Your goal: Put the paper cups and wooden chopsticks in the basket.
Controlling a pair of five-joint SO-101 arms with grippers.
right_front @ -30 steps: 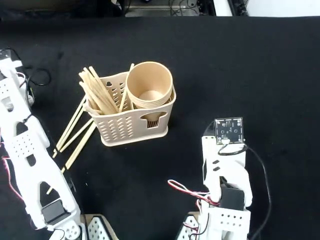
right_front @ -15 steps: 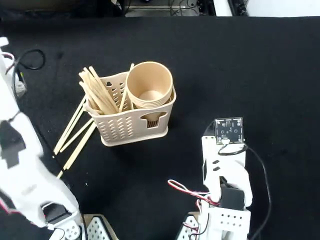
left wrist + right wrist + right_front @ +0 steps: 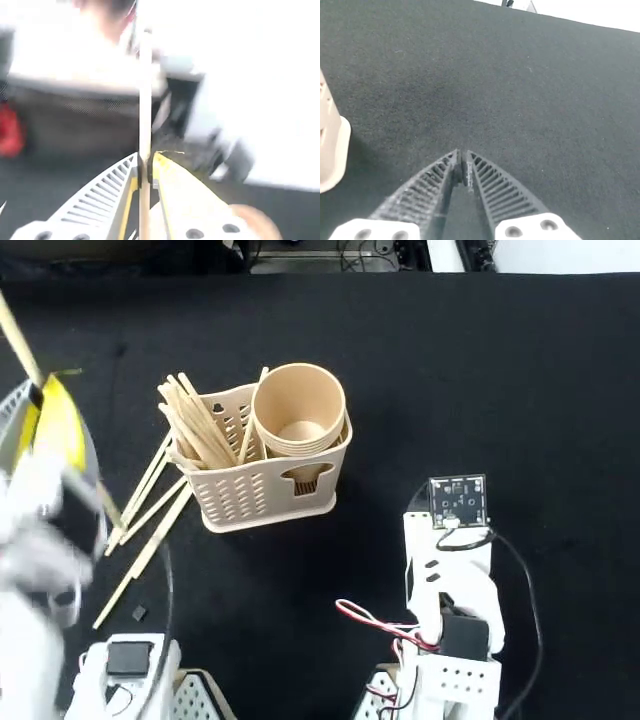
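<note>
high view: a basket [image 3: 262,490] stands on the black table [image 3: 500,370], toward 10 o'clock from the table's middle. a stack of cups [image 3: 298,410] is held upright in its 3 o'clock compartment. a bundle of chopsticks [image 3: 195,425] is set in its 9 o'clock compartment, the tips fanned out toward 10 o'clock. a few loose chopsticks [image 3: 150,502] are laid on the table at 8 o'clock from the basket, their upper ends touching its wall. the left arm [image 3: 40,540] is seen as a blur at the 9 o'clock edge. its left gripper [image 3: 42,405], one jaw yellow, is raised near 10 o'clock, and what seems to be a single chopstick [image 3: 18,340] is carried in it, slanted toward 11 o'clock. the right arm [image 3: 450,580] is folded at 5 o'clock from the basket, well apart from it.

left wrist view: the left gripper's jaws are clamped on the single chopstick, which is passed straight through between the tips. the surroundings behind are too smeared to be told.

right wrist view: the right gripper [image 3: 462,167] is held over bare table, its jaws pressed together with nothing between them. a corner of the basket is caught at the edge, near the gripper but apart from it.
</note>
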